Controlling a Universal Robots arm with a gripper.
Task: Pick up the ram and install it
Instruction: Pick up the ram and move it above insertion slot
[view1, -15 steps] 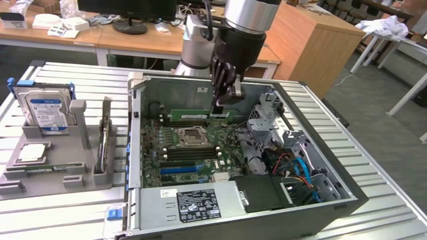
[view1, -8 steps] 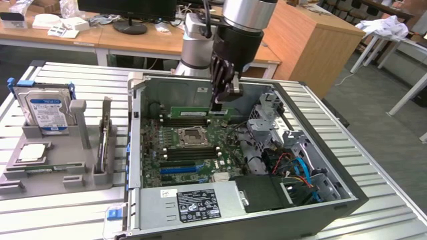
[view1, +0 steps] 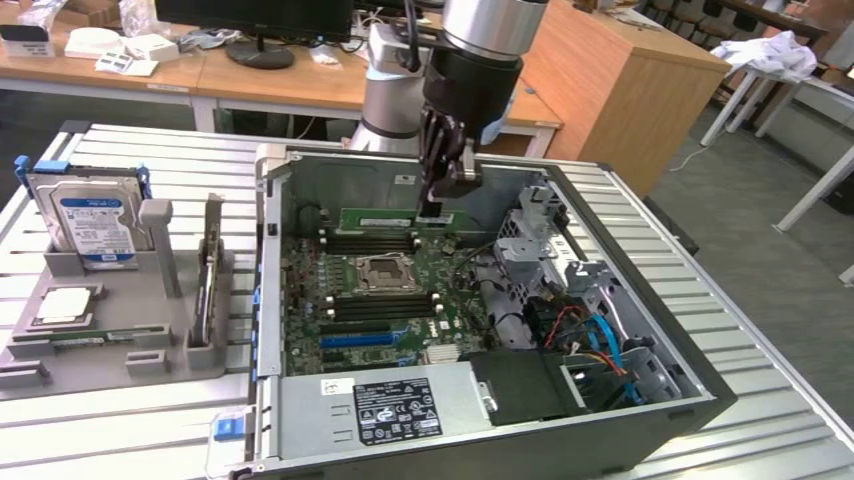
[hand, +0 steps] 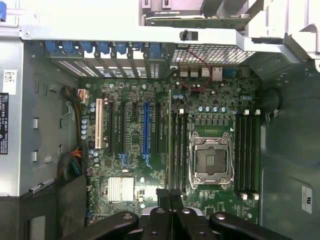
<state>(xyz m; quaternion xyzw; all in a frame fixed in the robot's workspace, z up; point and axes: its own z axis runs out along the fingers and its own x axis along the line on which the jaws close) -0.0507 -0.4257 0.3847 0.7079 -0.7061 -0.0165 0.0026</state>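
ram (view1: 391, 218) is clamped in the gripper (view1: 435, 212): fingers closed on the stick off its middle, the longer part sticking out toward the exterior view's left

ram hangs inside the open computer case (view1: 694, 400), near the CPU socket (view1: 384, 268), over the bank of black memory slots (view1: 374, 241) just beside the socket. long edge runs parallel to the slots. can't tell from either view whether its lower edge touches a slot

exterior view gives the ram's green face flat-on and the arm (view1: 474, 60) reaching down into the case. it also gives what sits well apart from the socket, outside the case: a blue-labelled hard drive (view1: 94, 225) upright in a grey holder (view1: 160, 300)

wrist view gives the ram (hand: 170, 140) edge-on, a thin line running out from the gripper (hand: 170, 199). it lies parallel to the memory slots (hand: 180, 150), just on their far side from the CPU socket (hand: 210, 159). a second slot bank (hand: 247, 155) sits on the socket's opposite side. a blue expansion slot (hand: 146, 130) and a silver heatsink (hand: 121, 189) lie further from the socket than the ram does
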